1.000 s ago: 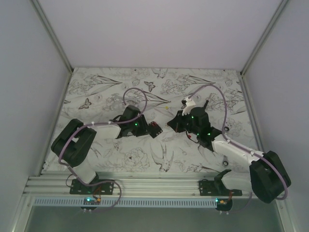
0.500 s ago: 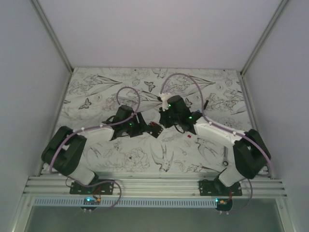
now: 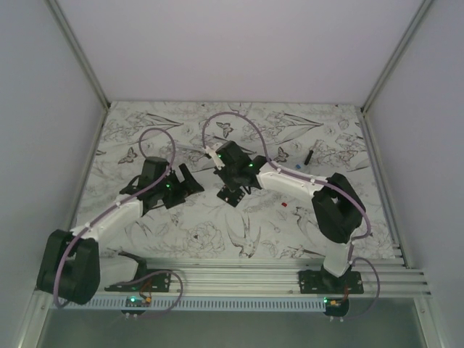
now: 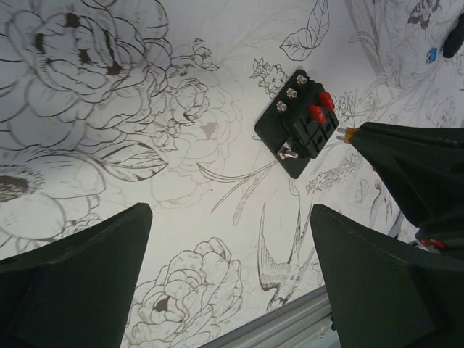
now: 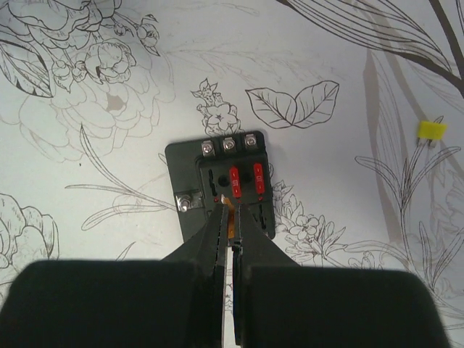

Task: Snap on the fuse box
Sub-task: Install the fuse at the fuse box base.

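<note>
In the top view, the fuse box (image 3: 234, 199) lay flat near the middle of the flowered tabletop (image 3: 348, 188), between the two arms. The right gripper (image 3: 233, 190) pointed down onto it from the far side. The left gripper (image 3: 191, 181) was just beside the box on its left and did not touch it. I think this was the main danger: nothing held the box, so a push from above that was a little off-centre could slide or tip it. A loose red fuse (image 3: 283, 204) lay to the right of the box, and a thin black bar (image 3: 309, 156) lay farther off.

In the left wrist view, the left gripper (image 4: 229, 214) had its jaws wide apart with only bare tabletop between them, so it held nothing. The fuse box (image 4: 299, 123) was ahead of it, apart from both fingers. The dark tip of the right gripper (image 4: 360, 138) was just short of the box at its right edge and showed a bit of orange.

In the right wrist view, the right gripper (image 5: 230, 210) had its jaws pressed together. A small orange piece (image 5: 230, 221) seemed to be pinched between the tips. The tips hovered above the face of the fuse box (image 5: 188, 174), next to two red fuses (image 5: 245, 181). If the piece was not straight over its slot, it could jam, or slip out of so thin a hold. A yellow fuse (image 5: 433, 129) lay well apart on the right.
</note>
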`<state>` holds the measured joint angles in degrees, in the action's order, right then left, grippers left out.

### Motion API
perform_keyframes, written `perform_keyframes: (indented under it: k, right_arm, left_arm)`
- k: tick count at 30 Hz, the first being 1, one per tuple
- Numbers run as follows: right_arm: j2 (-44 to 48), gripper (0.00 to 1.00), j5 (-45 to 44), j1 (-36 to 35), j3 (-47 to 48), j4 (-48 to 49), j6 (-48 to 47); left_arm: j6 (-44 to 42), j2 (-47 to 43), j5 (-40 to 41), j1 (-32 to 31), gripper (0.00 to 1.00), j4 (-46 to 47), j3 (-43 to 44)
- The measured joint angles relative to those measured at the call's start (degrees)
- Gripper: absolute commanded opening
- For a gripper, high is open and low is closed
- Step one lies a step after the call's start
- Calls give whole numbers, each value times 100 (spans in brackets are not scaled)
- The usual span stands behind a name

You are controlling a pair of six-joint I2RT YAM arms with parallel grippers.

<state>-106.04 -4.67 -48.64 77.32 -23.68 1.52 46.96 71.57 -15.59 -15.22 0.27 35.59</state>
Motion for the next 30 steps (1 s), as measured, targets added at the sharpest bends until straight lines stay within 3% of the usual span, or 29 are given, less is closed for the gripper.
perform_keyframes:
  k: [6,30]
  right_arm:
    - [-404,0,-251,-116,417,-280,-122]
    - [-1141,0,-815,-409,1128,-901,-109]
  left_arm:
    - [-221,-476,83,190,100,-439,-2]
    - [-442,-402,157,323,100,-675,-26]
